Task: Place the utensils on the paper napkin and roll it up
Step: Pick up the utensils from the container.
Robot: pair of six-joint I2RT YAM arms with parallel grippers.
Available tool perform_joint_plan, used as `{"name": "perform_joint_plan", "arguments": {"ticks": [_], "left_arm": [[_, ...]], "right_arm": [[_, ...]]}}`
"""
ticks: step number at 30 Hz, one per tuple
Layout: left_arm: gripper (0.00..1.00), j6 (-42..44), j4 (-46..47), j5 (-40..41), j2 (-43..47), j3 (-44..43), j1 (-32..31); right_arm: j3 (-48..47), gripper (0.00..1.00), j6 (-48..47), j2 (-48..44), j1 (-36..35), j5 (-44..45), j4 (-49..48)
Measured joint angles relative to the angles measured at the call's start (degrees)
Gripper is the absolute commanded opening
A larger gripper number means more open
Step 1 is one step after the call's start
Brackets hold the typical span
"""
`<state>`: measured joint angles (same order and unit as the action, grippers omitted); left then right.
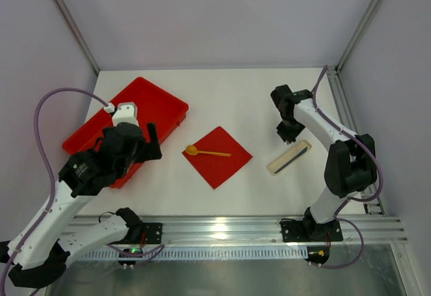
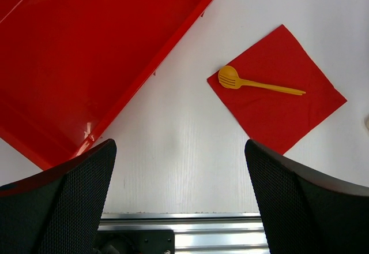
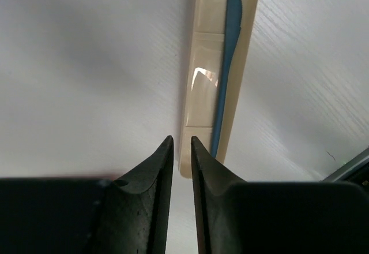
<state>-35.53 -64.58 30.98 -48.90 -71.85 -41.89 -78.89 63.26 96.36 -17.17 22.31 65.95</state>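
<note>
A red paper napkin (image 1: 222, 161) lies flat at the table's middle, with a yellow-orange spork (image 1: 205, 152) on its upper left part. Both also show in the left wrist view: the napkin (image 2: 288, 109) and the spork (image 2: 253, 83). A blue knife (image 3: 226, 63) lies in a cream holder (image 1: 289, 157) to the right of the napkin. My left gripper (image 1: 151, 141) is open and empty, hovering by the red tray's near corner, left of the napkin. My right gripper (image 1: 291, 133) is nearly closed and empty, with its tips (image 3: 182, 141) well above the table near the holder.
A large rigid red plastic tray (image 1: 145, 101) with a raised rim sits at the left (image 2: 69, 63). A metal rail (image 1: 222, 229) runs along the near table edge. Enclosure posts stand at the back corners.
</note>
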Motion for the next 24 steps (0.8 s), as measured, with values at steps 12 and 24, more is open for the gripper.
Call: {"name": "perform_joint_plan", "arguments": {"ticks": [12,24], "left_arm": [[0.94,3.1,0.7,-1.3,-5.8,0.5,0.8],[0.95,6.1,1.4,-5.5,-7.7,0.9,6.4]], "right_arm": [[11.6,0.22,-2.2,0.1,6.5,-1.4,-8.3],[13.3,0.22,-2.7,1.2,8.3,-1.6,-11.7]]}}
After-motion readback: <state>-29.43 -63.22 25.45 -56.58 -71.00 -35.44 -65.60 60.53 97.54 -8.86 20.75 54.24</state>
